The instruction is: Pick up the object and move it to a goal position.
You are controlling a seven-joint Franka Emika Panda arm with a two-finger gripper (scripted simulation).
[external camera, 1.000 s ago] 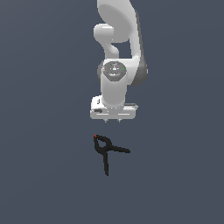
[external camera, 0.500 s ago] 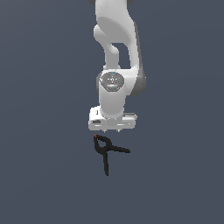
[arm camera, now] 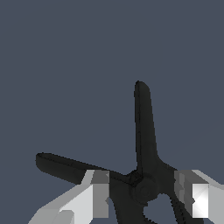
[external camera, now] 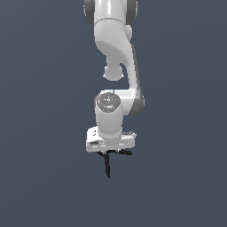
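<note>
— How are the jaws?
— Apart, one finger [arm camera: 99, 192] either side of the clamp's [arm camera: 142, 144] pivot; contact unclear.
— And the clamp?
— Lying directly under the gripper [external camera: 110, 148], handles poking out.

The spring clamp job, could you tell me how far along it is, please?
Approach looks done: the gripper sits low, its fingers either side of the spring clamp at its pivot. Closing has not begun; jaws look open. Lifting and carrying to the goal remain.

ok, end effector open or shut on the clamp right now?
Open. In the wrist view the fingers stand apart on either side of the clamp, at its pivot, with gaps showing; no squeeze yet.
</note>
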